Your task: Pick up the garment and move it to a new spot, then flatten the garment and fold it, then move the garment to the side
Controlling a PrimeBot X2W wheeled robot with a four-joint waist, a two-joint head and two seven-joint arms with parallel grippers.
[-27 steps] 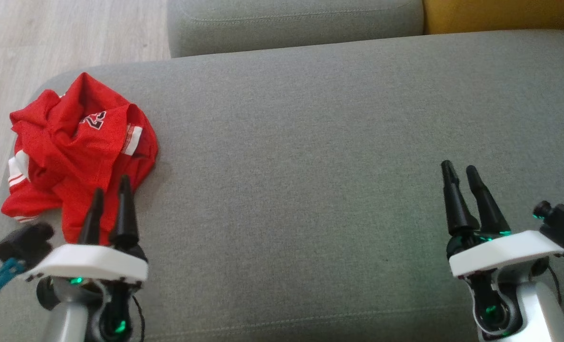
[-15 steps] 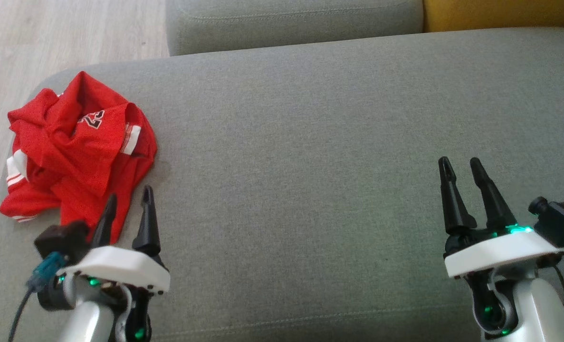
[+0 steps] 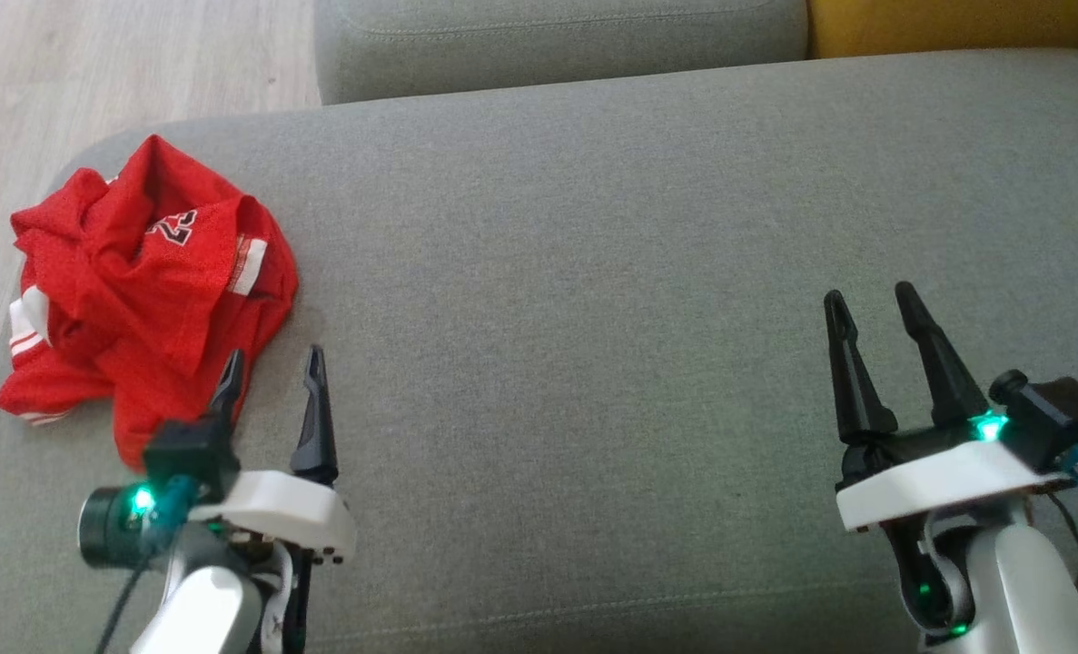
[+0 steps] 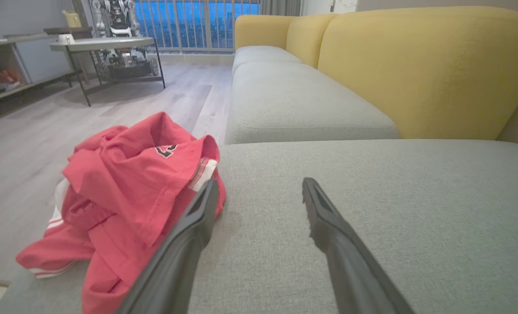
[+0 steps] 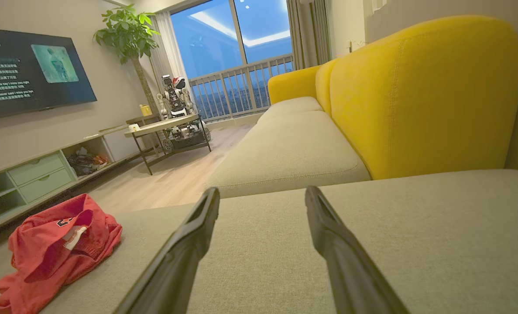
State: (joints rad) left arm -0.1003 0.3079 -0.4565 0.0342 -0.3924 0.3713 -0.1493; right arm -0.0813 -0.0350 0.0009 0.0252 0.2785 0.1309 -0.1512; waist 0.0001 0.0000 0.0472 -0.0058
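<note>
So, red jersey (image 3: 148,291) bunched at cushion (image 3: 593,318) left edge; left gripper (image 3: 273,354) spread wide just beside it, right gripper (image 3: 869,292) wide too, well apart. Risk: single-layer pinch drags jersey off edge.

I see the grey sofa seat (image 3: 593,272) spread before me, a second cushion (image 3: 557,45) at twelve o'clock, a yellow backrest (image 3: 947,27) at one, wooden floor (image 3: 93,64) at eleven, a television (image 5: 27,69) on the far wall.

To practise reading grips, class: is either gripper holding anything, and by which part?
Nothing is held. The left gripper stands open beside the crumpled red mesh jersey; the right gripper stands open over the grey fabric sofa cushion.
</note>
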